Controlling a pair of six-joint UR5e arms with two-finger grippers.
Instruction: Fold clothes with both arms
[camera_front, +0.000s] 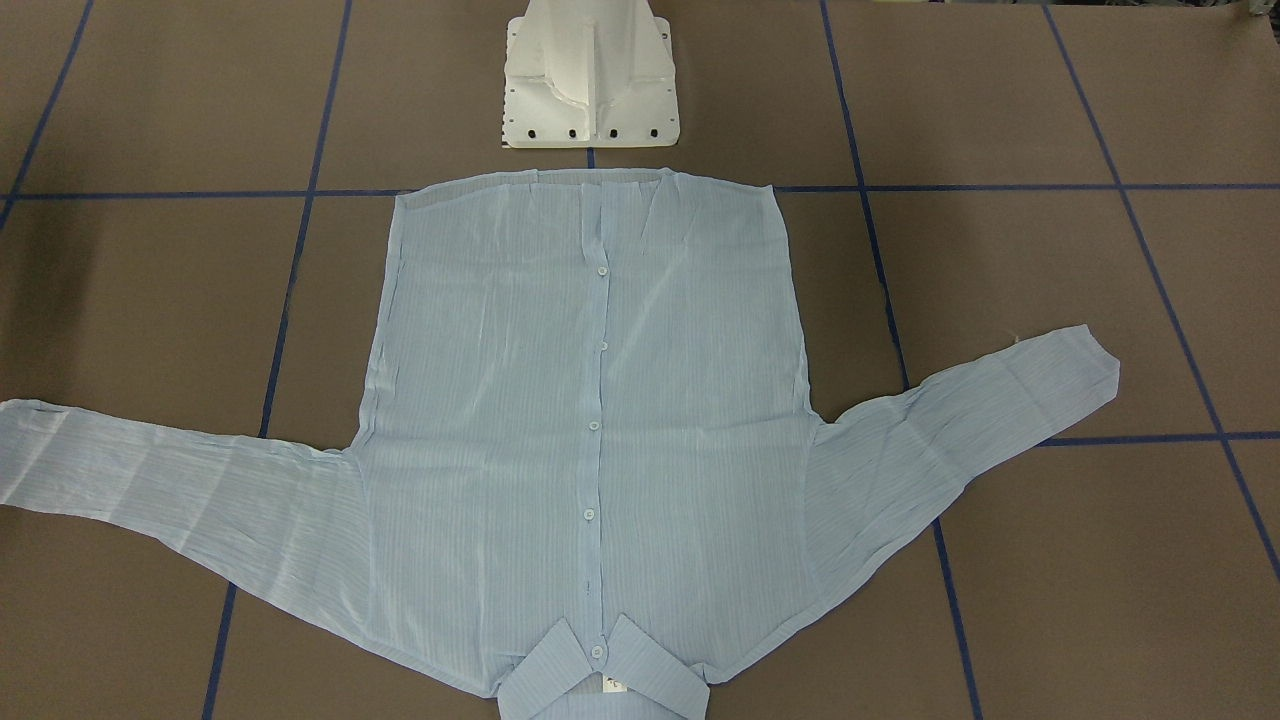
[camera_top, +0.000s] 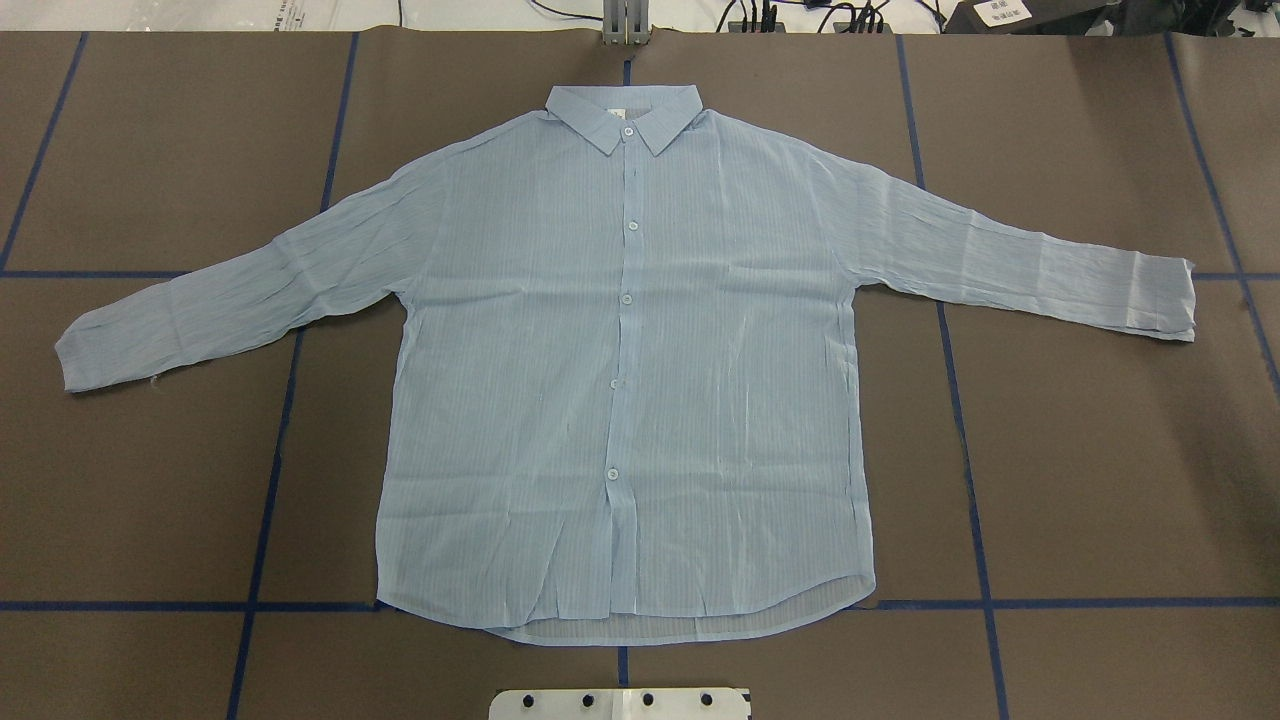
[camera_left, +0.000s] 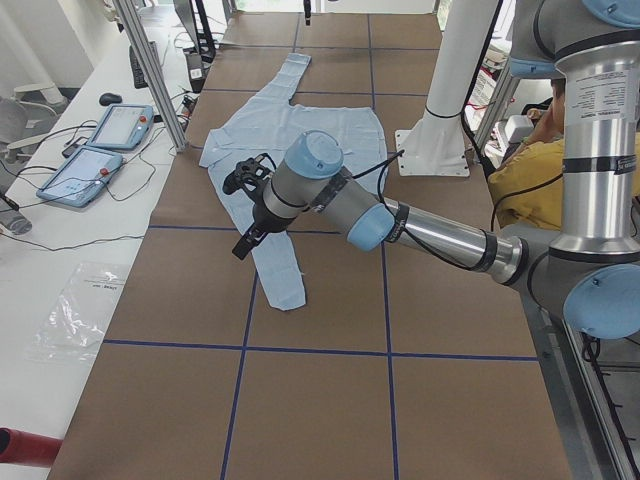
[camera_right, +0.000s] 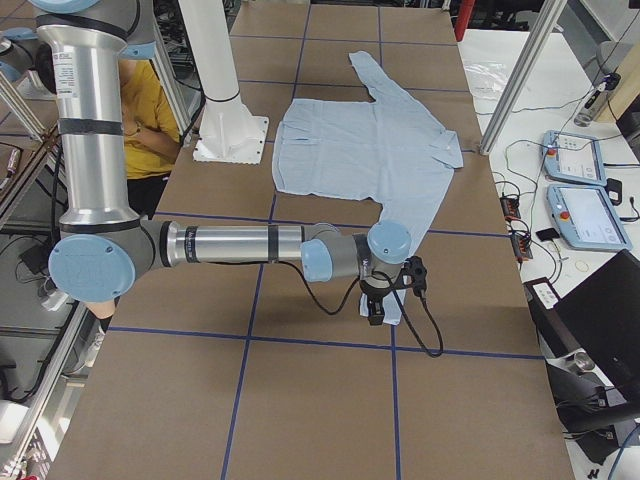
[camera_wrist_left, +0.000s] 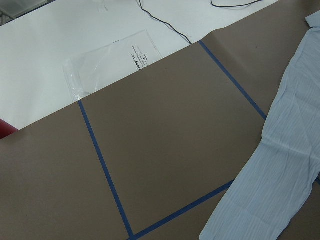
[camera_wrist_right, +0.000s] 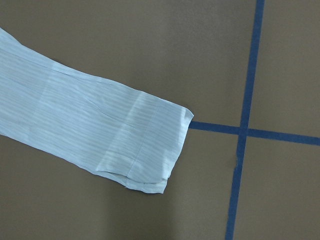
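The light blue striped shirt (camera_top: 630, 370) lies flat and buttoned on the brown table, collar away from the robot and both sleeves spread out to the sides. In the exterior left view the near left arm reaches out, and its left gripper (camera_left: 243, 245) hangs high above the near sleeve (camera_left: 280, 270); I cannot tell whether it is open or shut. In the exterior right view the right gripper (camera_right: 376, 312) hovers at the other sleeve's cuff (camera_right: 392, 312), state unclear. The right wrist view shows that cuff (camera_wrist_right: 145, 145) lying flat. Neither arm shows in the overhead or front views.
The white pedestal base (camera_front: 590, 80) stands behind the shirt's hem. Blue tape lines (camera_top: 270, 480) grid the table. A clear plastic bag (camera_wrist_left: 115, 55) and two tablets (camera_left: 100, 150) lie on the white side table. A person in yellow (camera_right: 150, 110) sits behind the robot.
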